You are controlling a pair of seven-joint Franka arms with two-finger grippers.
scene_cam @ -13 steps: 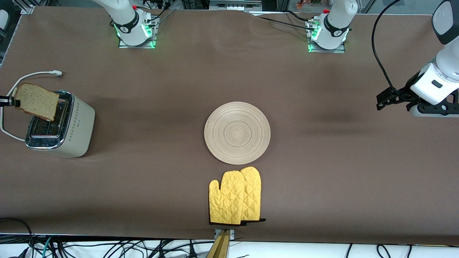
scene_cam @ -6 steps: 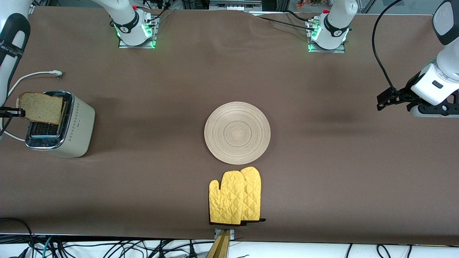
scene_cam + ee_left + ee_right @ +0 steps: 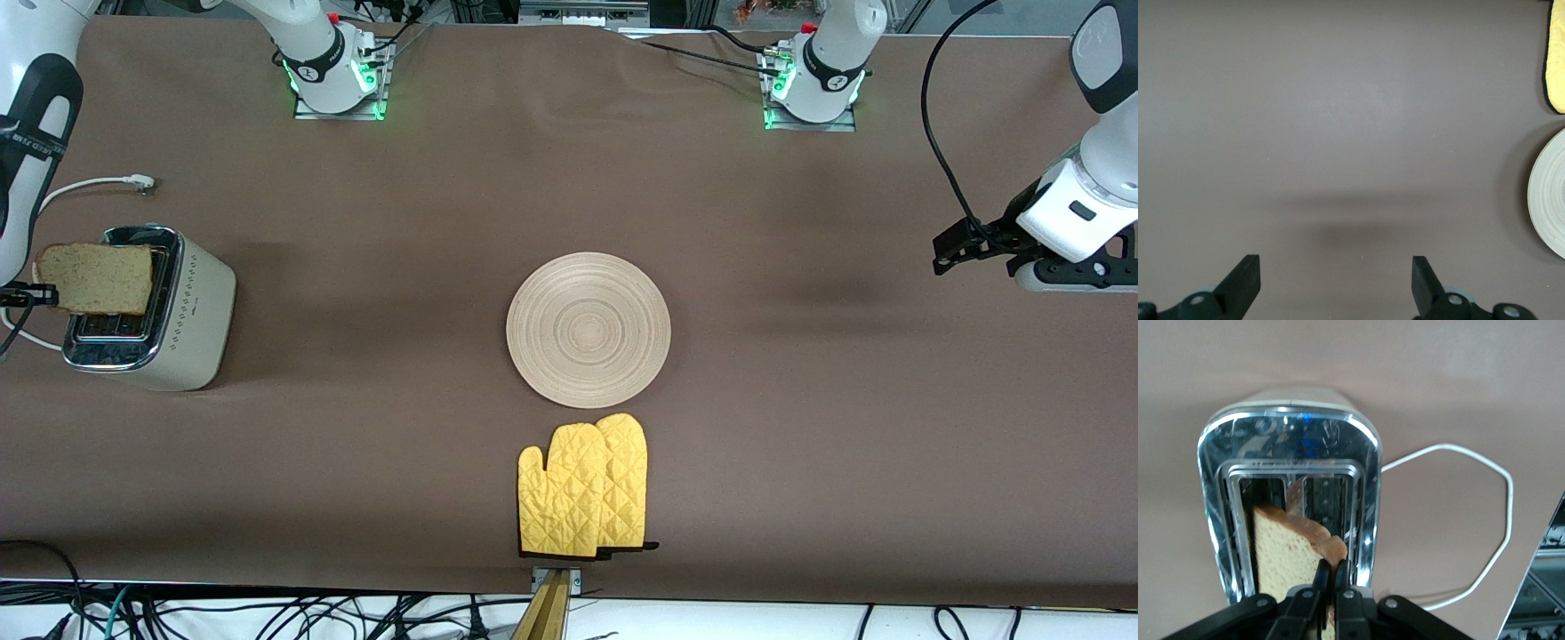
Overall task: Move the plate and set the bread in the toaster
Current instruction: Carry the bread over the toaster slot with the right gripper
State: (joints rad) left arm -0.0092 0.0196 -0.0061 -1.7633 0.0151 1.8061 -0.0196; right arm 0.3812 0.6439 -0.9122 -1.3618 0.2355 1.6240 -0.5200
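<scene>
front view, change: we see the bread (image 3: 96, 278) lower and more level than a second ago, when it hung tilted and higher over the toaster (image 3: 151, 308); its lower edge now sits at the chrome top, by the slots
front view, right gripper (image 3: 27, 293): clenched on the bread's crust edge, at the toaster's end toward the right arm's end of the table
front view, meaning: we judge the plate move is done and the insertion is under way; the slice still has to sink into a slot before the jaws let go
front view, left gripper (image 3: 944, 252): released, holding nothing, waiting over bare table toward the left arm's end, well apart from everything
front view, surroundings: plate (image 3: 589, 330) mid-table, far from both sets of jaws; yellow oven mitts (image 3: 583, 488) just beside it, nearer the camera; neither is in the way
left wrist view: our jaws stand wide over bare cloth; the plate's rim (image 3: 1546, 193) and a mitt's edge (image 3: 1556, 57) show off to one side
right wrist view: the jaws pinch the crust directly below us; the bread (image 3: 1281, 553) stands in line with one slot of the toaster (image 3: 1295, 433), its lower part seemingly entering
right wrist view, obstacles: the white cord (image 3: 1471, 513) loops beside the toaster, clear of the slots; we judge the slot's rim is the only thing that could catch the slice
</scene>
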